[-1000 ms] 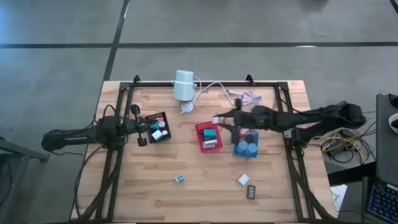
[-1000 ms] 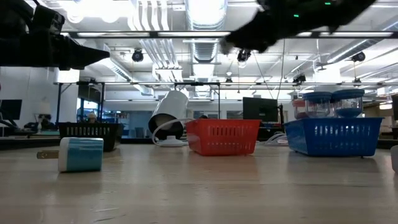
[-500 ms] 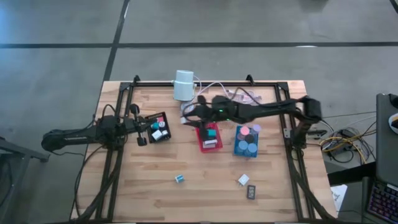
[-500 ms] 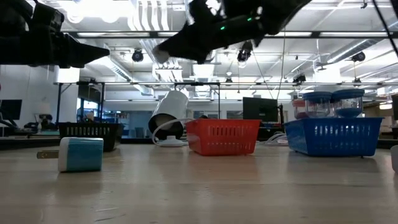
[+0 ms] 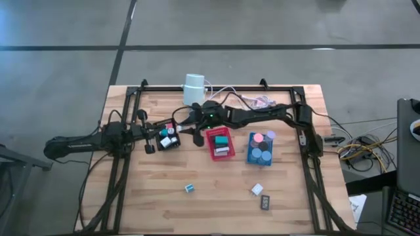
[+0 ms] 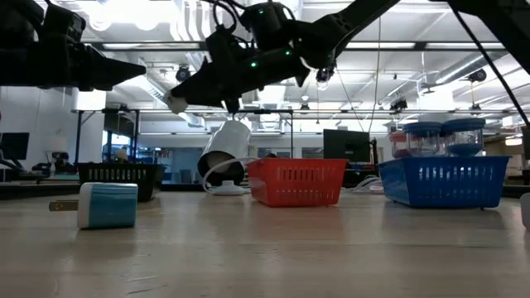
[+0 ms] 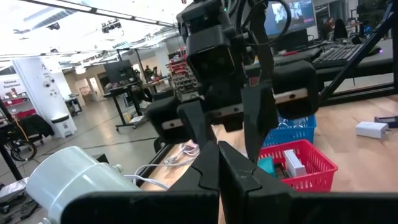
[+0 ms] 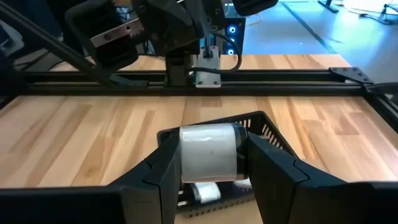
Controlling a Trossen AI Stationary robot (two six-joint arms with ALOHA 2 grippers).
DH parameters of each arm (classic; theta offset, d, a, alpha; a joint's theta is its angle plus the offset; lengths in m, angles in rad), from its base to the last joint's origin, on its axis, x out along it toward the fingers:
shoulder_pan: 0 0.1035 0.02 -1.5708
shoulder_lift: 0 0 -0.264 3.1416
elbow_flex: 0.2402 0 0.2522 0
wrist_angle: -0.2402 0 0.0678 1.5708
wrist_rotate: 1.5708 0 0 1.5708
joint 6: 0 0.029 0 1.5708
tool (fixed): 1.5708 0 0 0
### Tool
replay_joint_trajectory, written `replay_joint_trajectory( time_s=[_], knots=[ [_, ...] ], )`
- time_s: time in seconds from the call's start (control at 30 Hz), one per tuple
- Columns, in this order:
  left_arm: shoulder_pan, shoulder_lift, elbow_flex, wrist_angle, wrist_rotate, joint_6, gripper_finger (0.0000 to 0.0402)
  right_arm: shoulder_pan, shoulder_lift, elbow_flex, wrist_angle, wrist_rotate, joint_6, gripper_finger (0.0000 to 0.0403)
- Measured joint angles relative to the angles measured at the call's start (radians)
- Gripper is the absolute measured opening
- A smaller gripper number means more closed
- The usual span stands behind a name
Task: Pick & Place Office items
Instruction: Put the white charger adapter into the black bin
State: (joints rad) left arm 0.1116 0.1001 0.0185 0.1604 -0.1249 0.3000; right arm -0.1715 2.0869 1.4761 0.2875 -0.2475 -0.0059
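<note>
Pinching a smooth white rounded block (image 8: 209, 152), the right gripper (image 8: 211, 163) hangs above the black tray (image 8: 268, 132).

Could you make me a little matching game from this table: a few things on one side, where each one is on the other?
Things:
1. white roll
2. pink disc
3. teal block
4. black piece

Places:
A. in the red tray
B. between the right pincer fingers, above the black tray
C. loose on the wood, near the table's front
D. in the blue tray

Pairs: 1-B, 2-D, 3-A, 4-C
</note>
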Motion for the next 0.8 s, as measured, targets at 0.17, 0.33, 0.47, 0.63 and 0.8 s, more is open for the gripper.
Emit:
replay_joint_trajectory(
  time_s=[0.17, 0.33, 0.47, 0.63, 0.8],
  knots=[
    [0.000, 0.000, 0.000, 0.000, 0.000, 0.000, 0.0000, -0.001, 0.075, 0.082, -0.031, -0.074, 0.013, 0.0144],
    [0.000, 0.000, 0.000, 0.000, 0.000, 0.000, 0.0000, 0.002, 0.153, 0.164, -0.076, -0.094, 0.037, 0.0145],
    [0.000, 0.000, 0.000, 0.000, 0.000, 0.000, 0.0000, 0.000, 0.217, 0.227, -0.075, -0.077, 0.082, 0.0145],
    [0.000, 0.001, 0.000, 0.000, 0.000, 0.000, 0.0000, 0.001, 0.284, 0.293, -0.078, -0.067, 0.092, 0.0145],
    [0.000, 0.001, 0.000, -0.003, 0.000, 0.000, 0.0000, 0.003, 0.333, 0.366, -0.152, -0.065, 0.078, 0.0146]
  ],
)
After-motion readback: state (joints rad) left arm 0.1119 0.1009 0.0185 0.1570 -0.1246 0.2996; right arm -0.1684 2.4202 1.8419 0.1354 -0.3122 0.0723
